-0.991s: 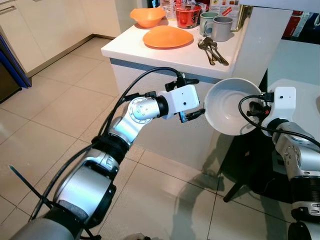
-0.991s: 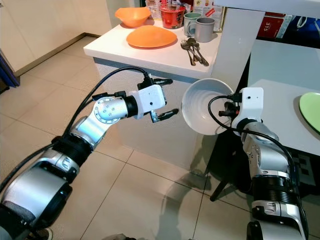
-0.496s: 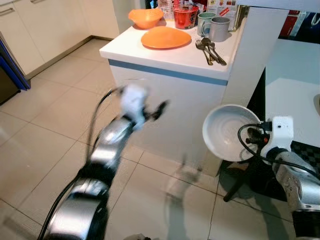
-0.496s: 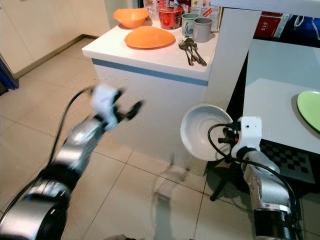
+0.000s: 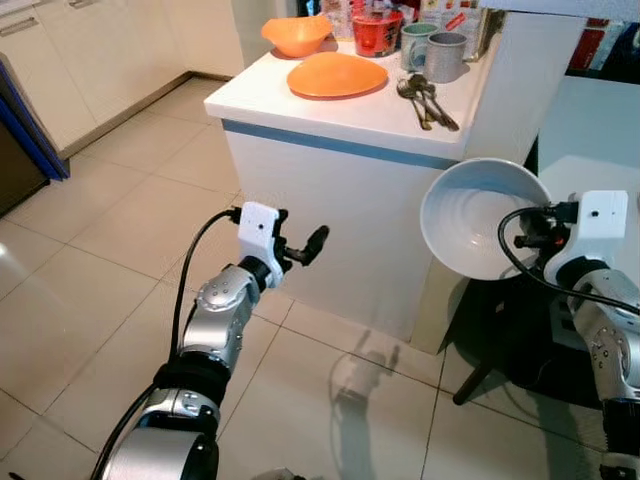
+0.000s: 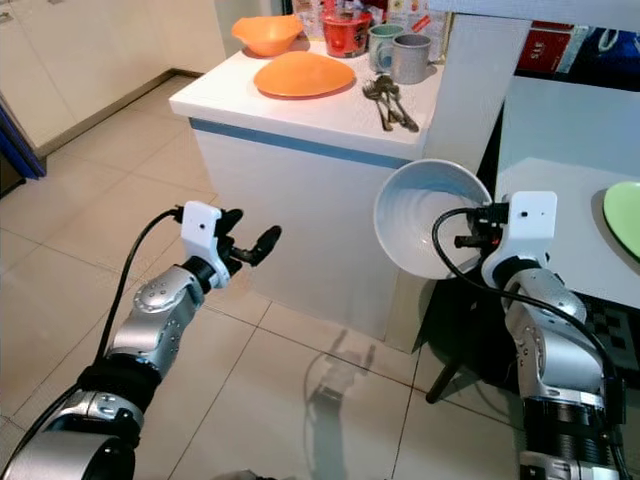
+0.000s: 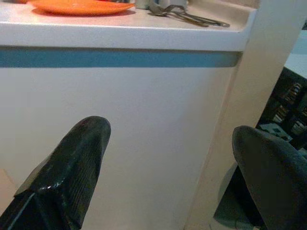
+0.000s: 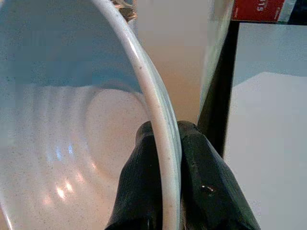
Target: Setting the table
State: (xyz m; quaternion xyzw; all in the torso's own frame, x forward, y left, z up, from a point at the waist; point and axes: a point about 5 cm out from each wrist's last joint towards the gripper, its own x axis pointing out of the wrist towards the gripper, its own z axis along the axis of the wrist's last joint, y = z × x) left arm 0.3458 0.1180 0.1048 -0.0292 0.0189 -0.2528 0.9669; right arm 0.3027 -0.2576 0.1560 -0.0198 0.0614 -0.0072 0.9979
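Head views: white bowl point(image 5: 478, 232) at right centre, pinched at its rim by the right tool point(image 5: 540, 227), not yet on the tabletop point(image 6: 540, 215) beside it, so setting barely begun; left wrist: left tool point(image 7: 172, 167) spread wide, empty; right wrist: fingers point(image 8: 139, 187) clamping the rim.

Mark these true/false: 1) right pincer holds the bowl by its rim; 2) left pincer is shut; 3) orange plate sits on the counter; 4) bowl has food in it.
1) True: the right pincer clamps the bowl's rim, a finger on each side.
2) False: the left pincer is open and holds nothing.
3) True: the orange plate lies on the counter, beside the cutlery.
4) False: the bowl is empty.
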